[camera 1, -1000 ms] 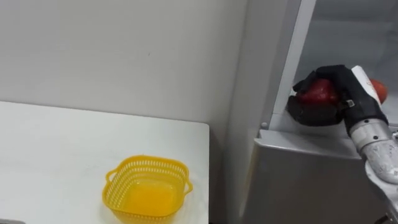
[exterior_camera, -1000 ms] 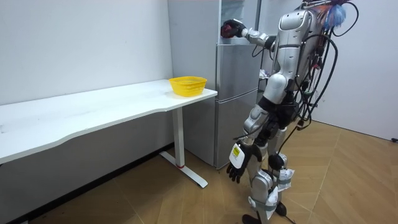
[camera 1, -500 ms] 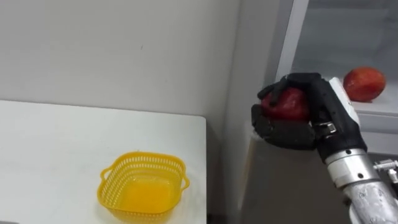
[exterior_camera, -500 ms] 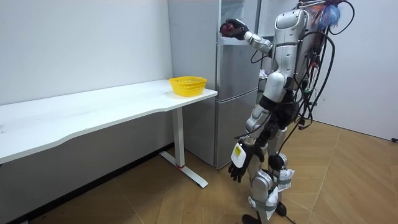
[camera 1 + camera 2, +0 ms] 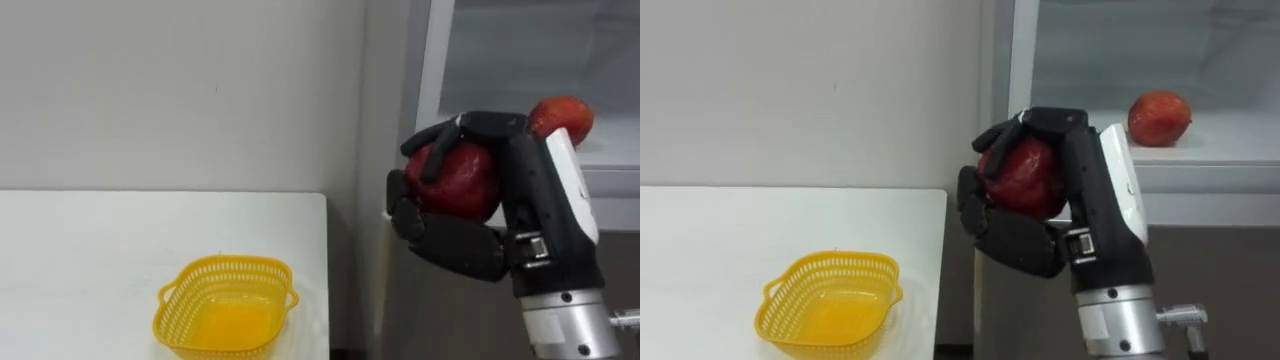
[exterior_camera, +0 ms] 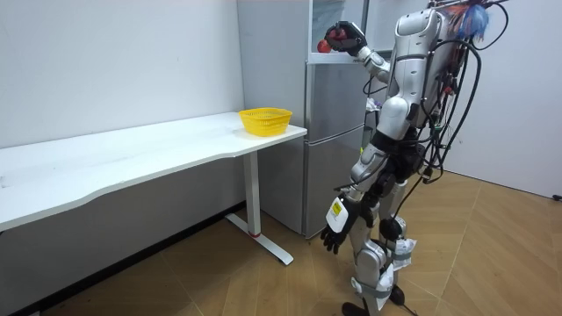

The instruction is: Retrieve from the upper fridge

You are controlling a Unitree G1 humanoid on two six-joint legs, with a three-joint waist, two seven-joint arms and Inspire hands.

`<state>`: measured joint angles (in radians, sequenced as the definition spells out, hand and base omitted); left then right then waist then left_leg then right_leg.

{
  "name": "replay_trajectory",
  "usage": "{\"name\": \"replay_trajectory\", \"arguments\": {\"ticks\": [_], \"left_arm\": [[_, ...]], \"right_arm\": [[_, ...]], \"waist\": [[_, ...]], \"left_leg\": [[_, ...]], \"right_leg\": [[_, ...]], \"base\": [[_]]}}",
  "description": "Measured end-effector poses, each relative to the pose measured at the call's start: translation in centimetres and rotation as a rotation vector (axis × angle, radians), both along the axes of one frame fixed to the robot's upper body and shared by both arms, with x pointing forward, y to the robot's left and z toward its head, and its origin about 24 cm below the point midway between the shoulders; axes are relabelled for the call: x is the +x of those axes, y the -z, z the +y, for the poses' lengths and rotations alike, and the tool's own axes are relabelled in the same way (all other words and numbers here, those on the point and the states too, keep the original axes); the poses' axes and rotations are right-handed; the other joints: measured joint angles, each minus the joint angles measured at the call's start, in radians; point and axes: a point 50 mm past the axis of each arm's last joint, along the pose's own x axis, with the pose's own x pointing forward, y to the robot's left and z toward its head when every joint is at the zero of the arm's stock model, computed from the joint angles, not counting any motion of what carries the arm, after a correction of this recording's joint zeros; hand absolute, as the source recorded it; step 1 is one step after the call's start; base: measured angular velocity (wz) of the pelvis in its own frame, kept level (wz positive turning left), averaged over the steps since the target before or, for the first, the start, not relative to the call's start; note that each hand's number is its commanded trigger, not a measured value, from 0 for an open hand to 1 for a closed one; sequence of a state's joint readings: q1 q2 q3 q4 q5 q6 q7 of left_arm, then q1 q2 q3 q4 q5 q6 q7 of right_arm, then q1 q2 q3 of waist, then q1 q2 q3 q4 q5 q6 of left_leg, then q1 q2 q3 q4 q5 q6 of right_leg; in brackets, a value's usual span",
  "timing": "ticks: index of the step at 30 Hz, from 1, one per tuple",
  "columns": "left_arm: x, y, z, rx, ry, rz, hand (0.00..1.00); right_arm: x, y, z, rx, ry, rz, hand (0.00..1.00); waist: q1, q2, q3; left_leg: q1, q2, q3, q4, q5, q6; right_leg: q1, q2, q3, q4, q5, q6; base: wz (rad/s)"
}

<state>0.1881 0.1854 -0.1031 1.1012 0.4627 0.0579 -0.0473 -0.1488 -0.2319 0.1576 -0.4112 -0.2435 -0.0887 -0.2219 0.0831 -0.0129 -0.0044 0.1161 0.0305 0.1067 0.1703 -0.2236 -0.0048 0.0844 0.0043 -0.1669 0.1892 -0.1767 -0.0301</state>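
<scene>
A red fruit (image 5: 462,180) is being gripped by the curled fingers and thumb of the right hand (image 5: 545,205) and held up in front of the open upper fridge (image 6: 334,132), clear of its shelf. A second red fruit (image 5: 1158,118) is being supported by that shelf. A yellow basket (image 5: 225,267) is being borne by the white table (image 5: 80,250). The left hand (image 6: 332,237) is being hung low beside the legs, fingers relaxed.

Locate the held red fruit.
Centre-right in the eye views, the fruit sits in the right hand, before the open fridge, above and right of the basket.
</scene>
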Motion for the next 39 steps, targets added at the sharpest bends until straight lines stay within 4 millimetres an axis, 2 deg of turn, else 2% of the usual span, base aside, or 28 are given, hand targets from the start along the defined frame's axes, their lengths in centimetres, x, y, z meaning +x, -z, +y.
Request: {"name": "replay_trajectory", "arguments": {"ticks": [4, 5, 11, 13, 18, 21, 22, 23, 26, 27, 29, 31, 32, 36, 39], "left_arm": [[0.1, 0.0, 0.0, -0.004, 0.003, -0.002, 0.00], [0.3, 0.0, 0.0, -0.006, 0.005, -0.002, 0.00], [0.9, 0.0, 0.1, -0.007, 0.010, -0.014, 0.00], [1.0, 0.0, 0.0, -0.008, 0.010, -0.015, 0.00], [0.8, 0.0, 0.0, -0.023, 0.010, -0.001, 0.00], [0.8, 0.0, -0.1, -0.027, 0.009, 0.002, 0.00], [0.8, 0.0, -0.1, -0.028, 0.010, 0.002, 0.00], [0.9, 0.0, -0.1, -0.028, 0.010, 0.001, 0.00], [0.7, 0.0, 0.1, -0.028, 0.008, 0.005, 0.00], [0.7, 0.0, 0.3, -0.025, 0.000, 0.005, 0.00], [0.5, -0.1, 0.8, -0.021, -0.011, 0.013, 0.00], [0.2, -0.2, 1.0, -0.017, -0.021, 0.020, 0.00], [0.1, -0.2, 1.0, -0.018, -0.022, 0.023, 0.00], [-0.5, -0.2, 1.2, -0.016, -0.040, 0.033, 0.00], [-1.0, -0.2, 1.3, -0.010, -0.049, 0.060, 0.00]], "right_arm": [[-0.2, 0.4, 1.3, -0.046, -0.066, 0.020, 1.00], [-0.3, 0.6, 1.7, -0.076, -0.085, 0.022, 1.00], [-0.5, 1.2, 3.0, -0.177, -0.141, 0.032, 1.00], [-0.4, 1.4, 3.0, -0.200, -0.128, 0.035, 1.00], [0.4, 2.5, 2.6, -0.264, -0.099, 0.084, 1.00], [1.0, 3.1, 2.6, -0.316, -0.093, 0.109, 1.00], [1.7, 3.3, 2.8, -0.340, -0.092, 0.116, 1.00], [2.4, 3.4, 2.9, -0.354, -0.088, 0.125, 1.00], [3.2, 3.7, 2.6, -0.382, -0.065, 0.143, 1.00], [3.3, 3.8, 2.5, -0.403, -0.053, 0.145, 1.00], [3.5, 4.1, 2.4, -0.430, -0.037, 0.153, 1.00], [4.0, 4.7, 2.1, -0.451, -0.021, 0.178, 1.00], [4.2, 5.1, 1.9, -0.462, -0.013, 0.197, 1.00], [5.6, 6.0, 1.5, -0.493, 0.016, 0.251, 1.00], [6.5, 6.8, 0.9, -0.535, 0.064, 0.297, 1.00]], "waist": [[0.006, -0.028, -0.0032], [0.010, -0.034, -0.0017], [0.029, -0.037, 0.0080], [0.034, -0.038, 0.0104], [0.040, -0.042, 0.0090], [0.064, -0.046, 0.0083], [0.067, -0.051, 0.0076], [0.073, -0.055, 0.0102], [0.091, -0.069, 0.0117], [0.098, -0.075, 0.0154], [0.104, -0.094, 0.0108], [0.110, -0.105, 0.0124], [0.114, -0.104, 0.0127], [0.131, -0.099, 0.0167], [0.145, -0.099, 0.0165]], "left_leg": [[0.000, 0.000, 0.001, 0.002, 0.000, 0.000], [0.001, 0.000, 0.000, 0.002, 0.000, 0.000], [-0.001, -0.001, -0.004, -0.006, -0.001, 0.001], [-0.004, 0.000, -0.007, -0.008, -0.001, 0.001], [-0.018, -0.003, -0.029, -0.002, 0.000, 0.001], [-0.018, -0.003, -0.030, -0.002, 0.000, 0.000], [-0.018, -0.003, -0.034, 0.000, 0.000, 0.000], [-0.018, -0.004, -0.039, 0.002, 0.000, 0.001], [-0.018, -0.006, -0.049, 0.002, 0.001, 0.002], [-0.020, -0.008, -0.059, 0.002, 0.001, 0.002], [-0.026, -0.010, -0.070, 0.009, 0.001, 0.002], [-0.035, -0.014, -0.098, 0.020, 0.001, 0.002], [-0.036, -0.018, -0.114, 0.021, 0.002, 0.004], [-0.035, -0.024, -0.126, 0.018, 0.004, 0.007], [-0.038, -0.027, -0.138, 0.019, 0.004, 0.008]], "right_leg": [[-0.001, 0.001, 0.000, -0.003, 0.000, 0.000], [0.001, 0.001, 0.001, -0.004, 0.000, 0.001], [0.000, 0.001, -0.002, -0.004, 0.001, 0.002], [-0.001, 0.001, -0.012, -0.005, 0.001, 0.002], [-0.002, -0.003, -0.035, -0.007, 0.001, 0.002], [-0.003, -0.002, -0.035, -0.007, 0.001, 0.002], [-0.003, -0.003, -0.036, -0.007, 0.001, 0.002], [-0.002, -0.004, -0.037, -0.007, 0.001, 0.002], [0.001, -0.006, -0.042, -0.007, 0.000, 0.003], [0.004, -0.008, -0.055, -0.007, -0.002, 0.004], [0.004, -0.010, -0.064, -0.007, -0.005, 0.005], [0.012, -0.015, -0.086, -0.008, -0.005, 0.005], [0.016, -0.018, -0.093, -0.008, -0.006, 0.006], [0.024, -0.024, -0.113, -0.007, -0.009, 0.012], [0.027, -0.028, -0.129, -0.007, -0.010, 0.013]], "base": [[0.00], [0.00], [0.00], [0.06], [0.12], [0.00], [0.03], [0.04], [0.10], [0.21], [0.21], [0.35], [0.37], [0.14], [0.10]]}}
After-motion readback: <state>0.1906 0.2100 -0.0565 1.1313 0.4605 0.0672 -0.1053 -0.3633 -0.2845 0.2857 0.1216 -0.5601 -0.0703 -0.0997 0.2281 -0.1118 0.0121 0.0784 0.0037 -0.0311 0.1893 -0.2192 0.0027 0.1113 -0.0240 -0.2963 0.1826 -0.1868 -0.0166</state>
